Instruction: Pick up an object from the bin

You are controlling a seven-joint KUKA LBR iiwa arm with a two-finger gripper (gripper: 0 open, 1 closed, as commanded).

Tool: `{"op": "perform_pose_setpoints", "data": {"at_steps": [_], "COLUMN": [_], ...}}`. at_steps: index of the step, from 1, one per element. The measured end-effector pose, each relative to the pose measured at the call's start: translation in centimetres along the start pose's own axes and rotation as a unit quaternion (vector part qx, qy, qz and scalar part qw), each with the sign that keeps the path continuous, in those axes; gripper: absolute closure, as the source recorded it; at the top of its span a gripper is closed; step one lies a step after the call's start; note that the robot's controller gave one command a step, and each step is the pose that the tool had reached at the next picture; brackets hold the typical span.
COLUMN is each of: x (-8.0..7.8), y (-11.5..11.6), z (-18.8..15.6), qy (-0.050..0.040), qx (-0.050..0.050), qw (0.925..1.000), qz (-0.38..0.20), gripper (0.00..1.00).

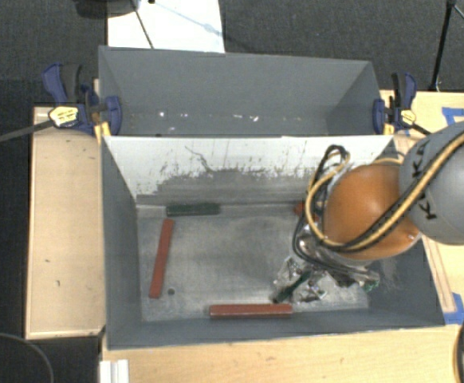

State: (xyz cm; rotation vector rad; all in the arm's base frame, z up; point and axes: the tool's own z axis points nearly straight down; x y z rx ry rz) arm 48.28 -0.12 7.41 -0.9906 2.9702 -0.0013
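Just behind the right end of the flat red-brown bar (250, 310), the gripper (300, 286) sits low over the scuffed grey bin floor (224, 262). Whether it is clenched or released cannot be told. Left of that bar lies a second red bar (161, 258), and farther behind it a dark green bar (192, 210).

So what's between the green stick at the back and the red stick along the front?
Camera view: just bare bin floor between the green stick and the front red stick.
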Motion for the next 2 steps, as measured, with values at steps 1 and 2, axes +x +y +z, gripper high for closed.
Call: {"op": "perform_pose_setpoints", "data": {"at_steps": [1, 2], "x": [0.0, -1.7], "y": [0.0, -2.3], "z": [0.0, -19.6], "qy": [0.0, 0.0033], "qx": [0.0, -0.001], "qw": [1.0, 0.9999], "qz": [0.0, 0.011], "gripper": [1.0, 1.0]}}
